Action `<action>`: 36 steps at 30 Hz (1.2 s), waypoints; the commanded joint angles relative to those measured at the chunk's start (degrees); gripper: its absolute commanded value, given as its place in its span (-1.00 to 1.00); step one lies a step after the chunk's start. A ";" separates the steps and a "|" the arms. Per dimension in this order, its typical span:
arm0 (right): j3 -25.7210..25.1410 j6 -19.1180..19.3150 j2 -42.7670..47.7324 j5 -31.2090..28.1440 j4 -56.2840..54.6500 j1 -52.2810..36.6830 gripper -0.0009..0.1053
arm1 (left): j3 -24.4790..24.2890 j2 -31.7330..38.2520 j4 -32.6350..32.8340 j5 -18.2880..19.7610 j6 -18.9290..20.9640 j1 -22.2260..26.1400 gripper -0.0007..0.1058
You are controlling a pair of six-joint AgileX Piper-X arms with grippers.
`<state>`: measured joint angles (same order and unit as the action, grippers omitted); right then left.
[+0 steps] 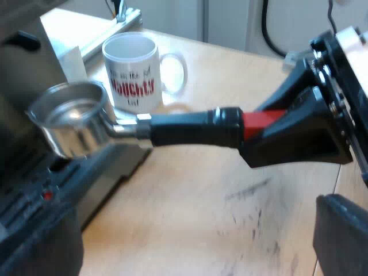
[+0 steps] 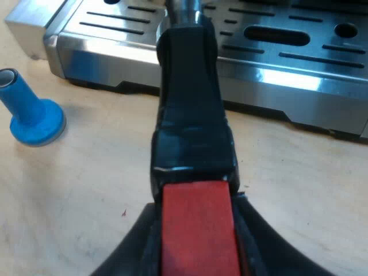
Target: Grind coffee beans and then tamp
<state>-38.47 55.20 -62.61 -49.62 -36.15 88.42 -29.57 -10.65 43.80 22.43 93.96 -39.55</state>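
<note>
Right pincer (image 2: 195,230) clamps the shiny holder (image 1: 72,121) by its red end.

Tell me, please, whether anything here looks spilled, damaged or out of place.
Nothing serious. The tabletop carries dark scuff marks under the portafilter held by the right gripper. The mug stands upright, and no grounds or liquid are spilled.

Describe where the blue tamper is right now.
In the right wrist view, the blue tamper stands on the wooden table by the corner of the machine's metal drip tray, apart from the holder's handle.
</note>
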 commanded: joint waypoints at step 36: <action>18.96 17.36 1.72 4.86 26.30 3.75 -0.98 | -0.42 0.96 2.16 0.08 0.48 -0.26 0.56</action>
<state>-19.38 70.86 -61.59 -43.56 -13.08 92.19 -29.57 -9.80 46.21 22.54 93.96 -39.55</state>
